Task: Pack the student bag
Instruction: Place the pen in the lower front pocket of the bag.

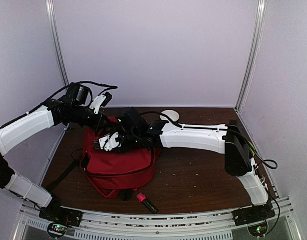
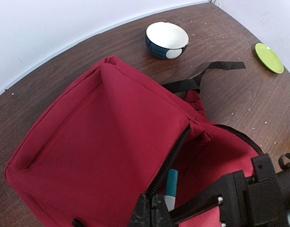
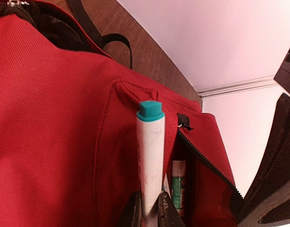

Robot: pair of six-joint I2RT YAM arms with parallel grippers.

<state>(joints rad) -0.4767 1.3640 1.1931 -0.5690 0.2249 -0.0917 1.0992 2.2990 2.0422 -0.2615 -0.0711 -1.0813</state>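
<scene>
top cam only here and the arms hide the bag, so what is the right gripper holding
observer: the right gripper is shut on a white marker with a teal cap, at the mouth of the front pocket of the student bag.
operator: is that pocket open
observer: yes, it's unzipped, and the left gripper pinches its edge.
operator: anything inside it
observer: a tube with a green and red label stands in there.

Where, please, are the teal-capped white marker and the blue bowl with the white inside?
Teal-capped white marker [image 3: 150, 161]: right wrist view, middle of the barrel.
Blue bowl with the white inside [image 2: 166, 34]: left wrist view, white inner surface.
</scene>
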